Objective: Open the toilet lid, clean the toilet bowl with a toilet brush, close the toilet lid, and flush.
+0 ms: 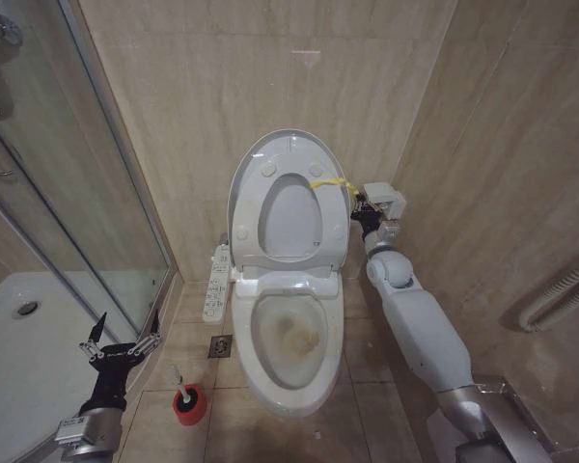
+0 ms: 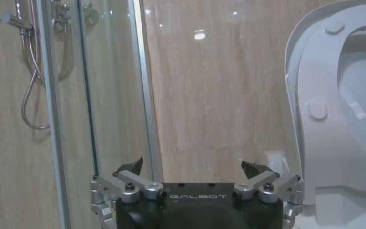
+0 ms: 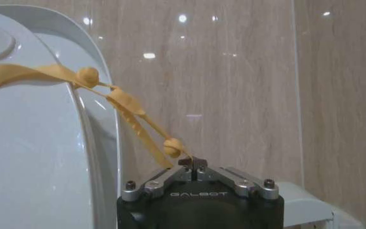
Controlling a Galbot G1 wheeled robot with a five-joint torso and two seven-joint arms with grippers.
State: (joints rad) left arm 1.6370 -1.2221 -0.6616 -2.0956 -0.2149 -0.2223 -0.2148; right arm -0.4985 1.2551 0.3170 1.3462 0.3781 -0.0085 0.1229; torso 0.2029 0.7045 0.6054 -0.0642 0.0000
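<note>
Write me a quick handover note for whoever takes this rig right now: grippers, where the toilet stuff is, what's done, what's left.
Right gripper: jaws shut on the yellow strap, beside the raised toilet lid.
Left gripper: jaws open, holding nothing, low by the shower glass.
Toilet brush: in its red holder on the floor, left of the toilet bowl.
Done: lid and seat ring are up; bowl exposed, stained.
Left: scrub, close lid, flush.

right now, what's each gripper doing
Left gripper: open, empty, low beside the toilet brush.
Right gripper: shut on the yellow strap.
</note>
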